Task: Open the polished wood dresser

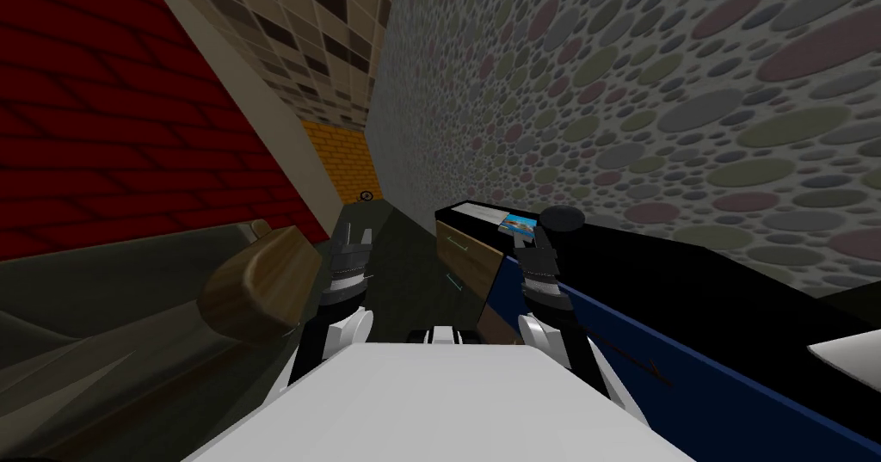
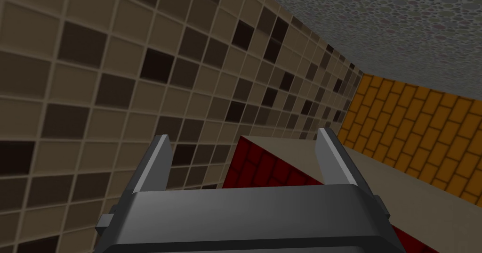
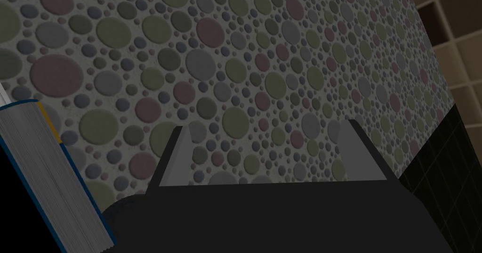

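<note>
Both forearms reach forward from low in the head view, each ending in a tool. The left tool (image 2: 247, 160) has its two fingers (image 2: 162, 163) spread about a third of its wrist view apart, with nothing between them. The right tool (image 3: 266, 158) is spread just as wide and also holds nothing.

The dresser (image 1: 469, 263) stands ahead, against the pebble-patterned wall (image 1: 688, 95). It has a brown wood front and a dark top. Two thin, light handles (image 1: 456, 243) sit one above the other on its front, and both drawers look flush with the front. A book (image 1: 516, 223) with a blue and white cover lies on the dresser's top at the end nearer the right arm.

The right tool is up at that same end of the dresser, just beside the book. Its wrist view shows the book's grey page edge and blue cover close alongside its fingers. Its fingers point towards the wall behind the dresser, not at the handles, and I cannot tell whether it touches the dresser. The left tool is well apart from the dresser, across a strip of dark floor (image 1: 404, 267) from its front.

A long piece of furniture (image 1: 705, 379) with a blue side and a black top runs from the dresser's book end back towards the robot. Across the floor from the dresser's front, beyond the left tool, a rounded brown wooden block (image 1: 258, 285) rests on a dark, low shape.
</note>
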### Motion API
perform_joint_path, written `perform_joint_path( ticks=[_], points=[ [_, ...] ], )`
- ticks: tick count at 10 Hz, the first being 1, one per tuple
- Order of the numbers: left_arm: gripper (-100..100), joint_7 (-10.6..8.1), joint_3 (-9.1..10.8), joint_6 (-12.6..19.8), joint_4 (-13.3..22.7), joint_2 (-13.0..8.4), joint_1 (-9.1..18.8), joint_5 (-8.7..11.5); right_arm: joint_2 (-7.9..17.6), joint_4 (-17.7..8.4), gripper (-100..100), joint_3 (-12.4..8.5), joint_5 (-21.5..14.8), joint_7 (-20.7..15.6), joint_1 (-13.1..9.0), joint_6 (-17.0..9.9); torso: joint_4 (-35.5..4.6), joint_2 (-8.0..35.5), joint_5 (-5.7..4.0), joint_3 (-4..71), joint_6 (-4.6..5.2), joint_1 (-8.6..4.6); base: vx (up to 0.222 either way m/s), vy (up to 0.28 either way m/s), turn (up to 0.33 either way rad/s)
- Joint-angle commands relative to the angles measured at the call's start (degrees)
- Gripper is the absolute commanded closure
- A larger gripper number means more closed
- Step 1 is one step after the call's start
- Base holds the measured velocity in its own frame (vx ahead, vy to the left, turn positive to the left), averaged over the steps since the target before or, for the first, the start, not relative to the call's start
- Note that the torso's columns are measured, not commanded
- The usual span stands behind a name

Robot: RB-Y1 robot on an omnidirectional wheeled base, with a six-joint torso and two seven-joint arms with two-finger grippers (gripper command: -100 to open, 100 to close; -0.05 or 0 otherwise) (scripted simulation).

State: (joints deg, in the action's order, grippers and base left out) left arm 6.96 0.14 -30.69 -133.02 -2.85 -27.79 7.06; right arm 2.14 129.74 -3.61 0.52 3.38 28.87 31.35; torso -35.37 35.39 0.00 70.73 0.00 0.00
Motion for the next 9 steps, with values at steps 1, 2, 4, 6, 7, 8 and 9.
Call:
perform_joint_path(
  ticks=[1,2,4,6,7,8,9],
  points=[
    [0,0.00,0.00,0.0,0.0,0.0,0.0,0.0,2.5,-0.7,-100,-0.3,-1.5,-1.1,0.1,0.0,-4.2,4.2,0.00,8.5,0.00,0.00,0.002,0.018,0.022],
    [0,0.00,0.00,0.0,0.0,0.0,0.0,0.0,3.8,-1.1,-100,-0.6,-2.4,-1.8,0.2,0.0,-6.1,6.2,0.01,12.4,0.00,0.05,0.000,0.031,0.023],
    [0,0.00,-0.01,0.0,0.0,0.0,0.0,0.0,6.6,-2.0,-100,-1.2,-4.9,-3.6,0.3,0.0,-6.8,6.8,0.02,13.8,0.00,0.06,0.004,0.038,0.014],
    [0,0.00,-0.01,0.0,0.0,0.0,0.0,0.0,9.8,-3.2,-100,-2.0,-8.1,-5.9,0.6,0.0,-6.9,6.9,0.01,13.9,0.00,0.02,0.006,0.047,0.012],
    [0,0.00,-0.01,0.0,0.0,0.0,0.0,0.0,11.5,-3.8,-100,-2.5,-9.9,-7.2,0.7,0.0,-6.9,6.9,0.00,13.8,0.00,0.01,0.006,0.051,0.010],
    [0,0.00,-0.01,0.0,0.0,0.0,0.0,0.0,13.2,-4.4,-100,-2.9,-11.7,-8.5,0.9,0.0,-6.9,6.9,0.00,13.8,0.00,0.01,0.011,0.051,0.008],
    [0,0.00,-0.01,0.0,0.0,0.0,0.0,0.0,15.0,-5.1,-100,-3.5,-13.4,-9.9,1.0,0.1,-6.9,6.9,0.00,13.8,0.00,0.00,0.005,0.055,0.006]
  ],
)
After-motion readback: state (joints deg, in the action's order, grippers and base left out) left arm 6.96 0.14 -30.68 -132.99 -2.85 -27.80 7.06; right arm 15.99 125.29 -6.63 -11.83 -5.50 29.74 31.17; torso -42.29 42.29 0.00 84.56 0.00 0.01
